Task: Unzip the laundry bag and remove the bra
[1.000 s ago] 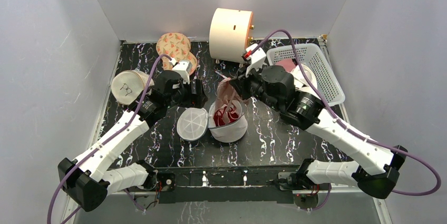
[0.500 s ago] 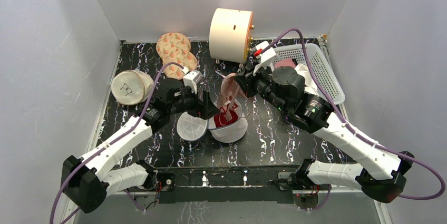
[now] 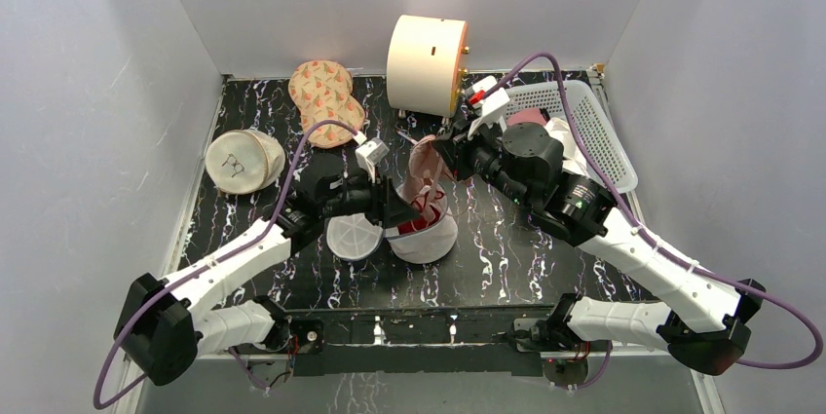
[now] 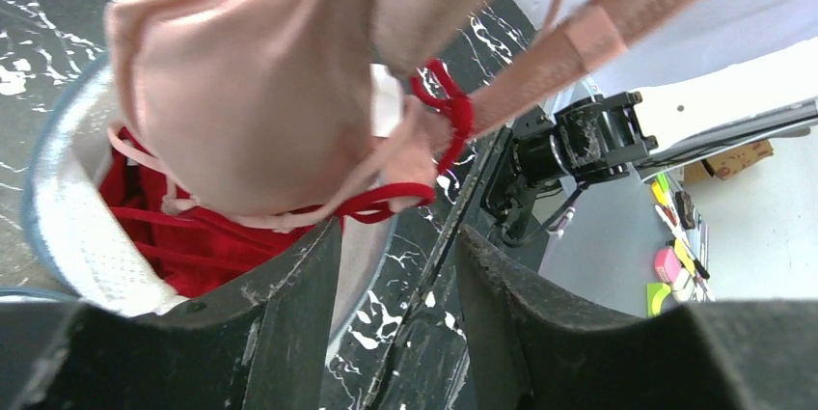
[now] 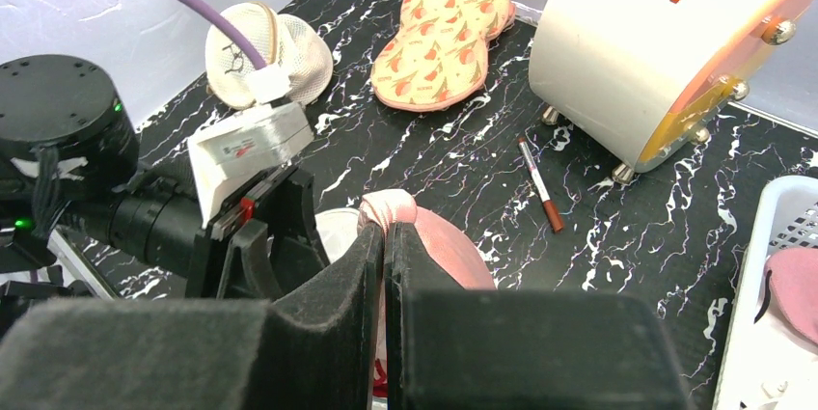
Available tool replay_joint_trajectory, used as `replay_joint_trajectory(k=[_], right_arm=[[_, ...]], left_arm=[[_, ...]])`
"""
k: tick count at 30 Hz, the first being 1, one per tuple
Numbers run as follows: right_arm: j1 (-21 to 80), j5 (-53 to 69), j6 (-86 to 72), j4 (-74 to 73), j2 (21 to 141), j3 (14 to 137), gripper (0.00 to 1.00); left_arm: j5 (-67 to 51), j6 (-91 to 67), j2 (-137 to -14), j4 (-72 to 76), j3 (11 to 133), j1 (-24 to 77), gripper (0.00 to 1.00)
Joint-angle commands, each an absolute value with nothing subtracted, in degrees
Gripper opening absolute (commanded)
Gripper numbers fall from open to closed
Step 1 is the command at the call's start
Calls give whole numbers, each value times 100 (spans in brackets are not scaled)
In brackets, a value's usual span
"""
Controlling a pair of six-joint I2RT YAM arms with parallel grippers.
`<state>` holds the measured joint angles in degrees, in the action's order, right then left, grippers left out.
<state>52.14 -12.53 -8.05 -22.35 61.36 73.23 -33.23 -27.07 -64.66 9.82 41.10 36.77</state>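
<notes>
Right, from above: the right fingers (image 3: 440, 155) are clamped on the bra (image 3: 425, 169), which hangs from them over the open bag (image 3: 424, 237) in the middle of the worktop (image 3: 506, 258). The left fingers (image 3: 390, 206) sit at the bag's left rim. The count is one bag, one bra, two other pouches, a cream pouch (image 3: 239, 161) and an orange pouch (image 3: 326, 93), and one basket (image 3: 612, 146) at the right.

Left wrist now: the fingers (image 4: 304, 285) stand partly apart with nothing pinched between them. The bag's rim is just ahead. The pink cup hangs right above it, tangled with red straps (image 4: 442, 106) that run down into the bag.

Right wrist: the fingers (image 5: 386, 236) are pressed together, a fold of the bra pinched at their tips. One pen (image 5: 538, 183) lies near the drum (image 5: 656, 43).
</notes>
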Motion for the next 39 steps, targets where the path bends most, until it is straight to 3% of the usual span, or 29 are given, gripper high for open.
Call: replay_joint_trajectory(k=[1,4,7,10,16,20,23,30,39], right_arm=[[5256,-1355,-852,-1766,6042,7308,0],[5251,-1366,-841,-1781,6064,7328,0],[5255,-1386,-843,-1799,6056,7337,0],[5256,-1380,-836,-1784,6038,7323,0],[5252,-1340,-848,-1781,6056,7343,0],[5255,-1320,-851,-1772,6035,7346,0],[5249,-1307,-852,-1788,6043,7341,0],[5256,-1215,-904,-1785,6086,7287,0],[5256,-1345,-903,-1707,6041,7355,0]], left_arm=[[-3049,-2678,-6106,1282,4013,4004,44],[-2690,-2536,-6010,1062,4021,4263,44],[-2157,-2504,-5839,888,3993,4447,63],[-2125,-2514,-5858,986,3953,4496,67],[-1893,-2443,-6269,978,4190,4553,60],[-1704,-2443,-6525,997,4322,4570,46],[-1565,-2422,-6574,981,4329,4579,42],[-1183,-2329,-6645,809,4415,4579,46],[-1140,-2440,-6694,601,4255,4579,17]])
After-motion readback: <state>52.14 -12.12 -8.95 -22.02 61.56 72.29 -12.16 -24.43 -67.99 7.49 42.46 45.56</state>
